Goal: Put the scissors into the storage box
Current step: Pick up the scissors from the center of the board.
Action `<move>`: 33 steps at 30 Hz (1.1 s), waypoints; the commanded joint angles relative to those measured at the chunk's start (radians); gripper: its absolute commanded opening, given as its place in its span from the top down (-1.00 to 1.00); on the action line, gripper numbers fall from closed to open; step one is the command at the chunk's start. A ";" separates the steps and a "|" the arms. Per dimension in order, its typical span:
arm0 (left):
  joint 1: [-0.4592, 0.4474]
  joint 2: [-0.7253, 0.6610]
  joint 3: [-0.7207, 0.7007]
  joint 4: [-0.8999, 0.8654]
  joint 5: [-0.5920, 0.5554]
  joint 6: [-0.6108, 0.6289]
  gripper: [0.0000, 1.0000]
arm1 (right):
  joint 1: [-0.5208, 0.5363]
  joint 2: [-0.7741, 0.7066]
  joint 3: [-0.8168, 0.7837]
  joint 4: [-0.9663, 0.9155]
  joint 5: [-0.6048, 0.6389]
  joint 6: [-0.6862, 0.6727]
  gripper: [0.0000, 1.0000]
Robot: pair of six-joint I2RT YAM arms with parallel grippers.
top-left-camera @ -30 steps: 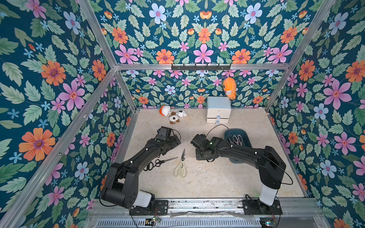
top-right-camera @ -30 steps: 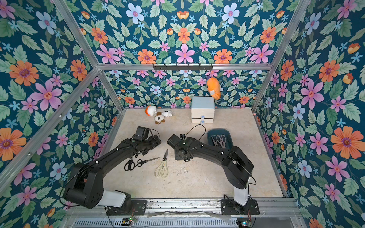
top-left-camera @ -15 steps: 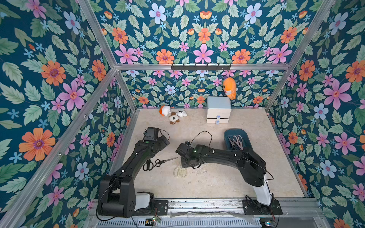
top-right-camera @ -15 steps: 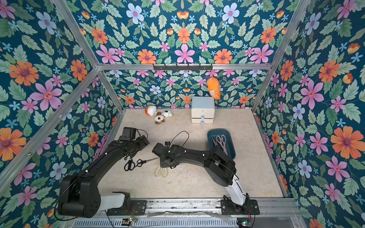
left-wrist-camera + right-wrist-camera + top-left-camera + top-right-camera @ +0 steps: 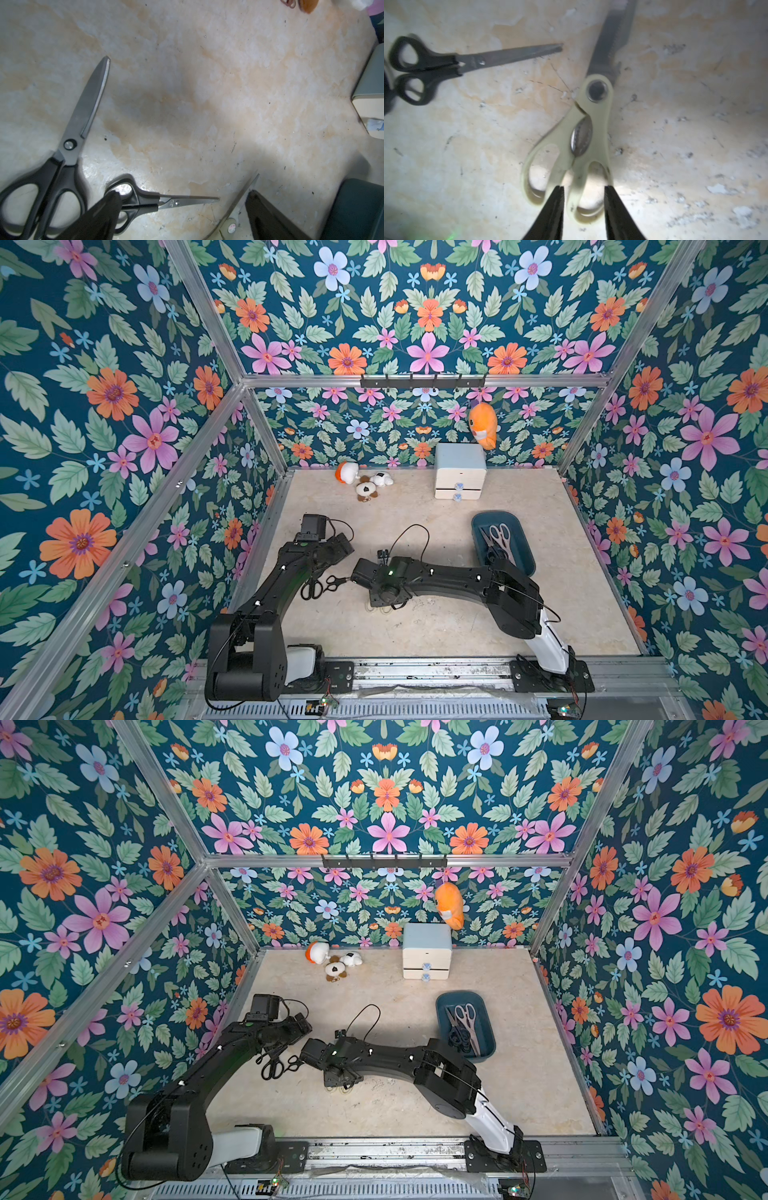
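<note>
Around one loop of the cream-handled scissors (image 5: 599, 116) stands the right pincer (image 5: 584, 188).

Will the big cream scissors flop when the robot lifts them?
The cream-handled scissors look stiff: thick plastic handles, steel blades. The right gripper pinches one handle loop, far from the blades, so the blade end will probably droop. The pivot may let them swing open.

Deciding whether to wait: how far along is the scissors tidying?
Done: several scissors lie in the box. In hand: the right gripper straddles the cream scissors at one handle ring. Remaining: a large black pair and a small black pair, near the open left gripper.
</note>
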 commanded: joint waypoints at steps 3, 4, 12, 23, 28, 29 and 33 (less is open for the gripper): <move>0.004 -0.014 -0.023 0.014 0.003 0.010 -0.97 | 0.001 -0.019 -0.030 -0.043 0.036 0.031 0.30; 0.005 -0.014 -0.026 0.014 0.004 0.010 -0.97 | 0.001 -0.020 -0.033 -0.040 0.036 0.031 0.31; 0.010 -0.026 -0.022 -0.001 -0.007 0.018 -0.97 | 0.001 0.009 -0.018 -0.022 0.024 0.014 0.35; 0.017 -0.036 -0.014 -0.020 -0.013 0.031 -0.97 | 0.000 0.046 -0.007 -0.017 0.009 0.016 0.52; 0.018 -0.045 -0.020 -0.020 -0.012 0.030 -0.97 | 0.001 0.060 -0.015 -0.021 0.007 0.021 0.58; 0.018 -0.045 -0.021 -0.022 -0.012 0.030 -0.97 | 0.000 0.061 -0.019 -0.019 0.005 0.023 0.59; 0.018 -0.051 -0.025 -0.023 -0.012 0.030 -0.97 | 0.000 0.065 -0.030 -0.018 0.007 0.026 0.66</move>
